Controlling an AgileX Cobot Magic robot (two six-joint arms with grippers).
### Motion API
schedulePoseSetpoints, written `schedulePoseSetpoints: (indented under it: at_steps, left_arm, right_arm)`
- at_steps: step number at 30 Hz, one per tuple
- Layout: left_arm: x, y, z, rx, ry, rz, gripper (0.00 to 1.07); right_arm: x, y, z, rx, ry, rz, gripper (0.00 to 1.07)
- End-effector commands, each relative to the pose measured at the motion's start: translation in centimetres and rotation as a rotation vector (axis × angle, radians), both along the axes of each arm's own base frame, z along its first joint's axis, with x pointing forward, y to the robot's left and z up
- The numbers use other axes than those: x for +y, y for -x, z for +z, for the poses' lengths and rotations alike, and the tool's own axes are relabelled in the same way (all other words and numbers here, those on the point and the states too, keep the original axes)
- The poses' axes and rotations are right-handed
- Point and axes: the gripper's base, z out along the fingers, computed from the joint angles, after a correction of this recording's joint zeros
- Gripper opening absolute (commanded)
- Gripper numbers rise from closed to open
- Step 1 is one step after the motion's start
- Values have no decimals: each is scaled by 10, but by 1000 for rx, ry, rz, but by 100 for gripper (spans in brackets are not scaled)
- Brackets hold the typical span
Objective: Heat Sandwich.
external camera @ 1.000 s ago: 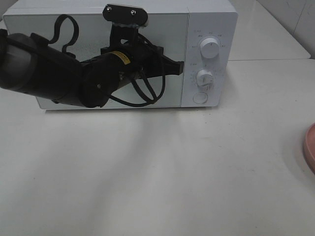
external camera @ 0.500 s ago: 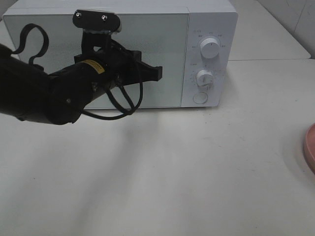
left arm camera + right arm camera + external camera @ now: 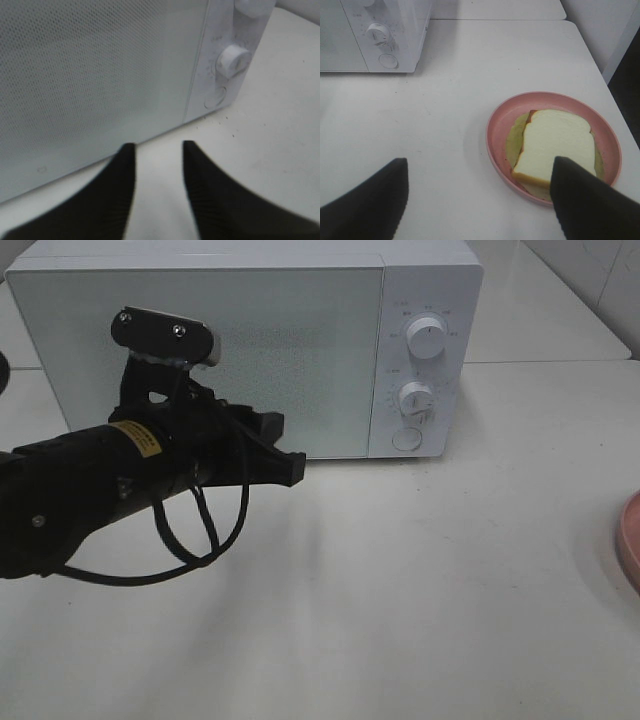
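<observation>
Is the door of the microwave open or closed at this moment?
Closed. The microwave door lies flush with the control panel, with no gap showing, and the left gripper is in front of it without touching.

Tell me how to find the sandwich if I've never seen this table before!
Start at the big white microwave at the back of the white table. Go across the table, on the side with its knobs, to the round pink plate. The sandwich lies on it: square white bread with tan crust, the only food here.
</observation>
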Motion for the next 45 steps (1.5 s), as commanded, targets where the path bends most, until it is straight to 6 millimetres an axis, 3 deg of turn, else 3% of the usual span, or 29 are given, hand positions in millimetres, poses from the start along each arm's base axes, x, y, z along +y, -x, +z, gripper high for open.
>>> schedulePoseSetpoints:
  at_steps: [1, 2, 8, 14, 21, 30, 32, 34, 37, 39, 42, 45]
  left_arm:
    - [2, 5, 4, 31, 11, 3, 84]
    - [3, 8, 6, 67, 4, -5, 101]
    - [6, 20, 5, 201, -51, -53, 97]
    - [11, 30, 29, 339, -103, -133, 96]
    - [28, 17, 51, 488, -130, -120, 96]
    - [72, -4, 67, 741, -180, -47, 96]
    - [91, -6, 71, 808, -180, -10, 96]
    - [96, -5, 73, 817, -180, -1, 96]
    - [125, -1, 84, 843, -209, 59, 96]
    - [132, 0, 86, 847, -222, 77, 96]
    - [165, 6, 98, 859, -221, 218, 96]
    - [177, 11, 106, 847, -210, 282, 96]
  right_arm:
    - [0, 4, 0, -35, 8, -4, 75]
    - [0, 4, 0, -35, 8, -4, 75]
    - [0, 4, 0, -35, 8, -4, 75]
    - [0, 4, 0, -35, 9, -3, 75]
    - [0, 4, 0, -35, 9, -3, 75]
    - [0, 4, 0, -35, 9, -3, 75]
    - [0, 4, 0, -35, 9, -3, 75]
    - [0, 4, 0, -35, 9, -3, 75]
    - [0, 4, 0, -35, 9, -3, 75]
    - [0, 4, 0, -35, 9, -3, 75]
    - [0, 4, 0, -35, 9, -3, 75]
    - [0, 4, 0, -35, 9, -3, 75]
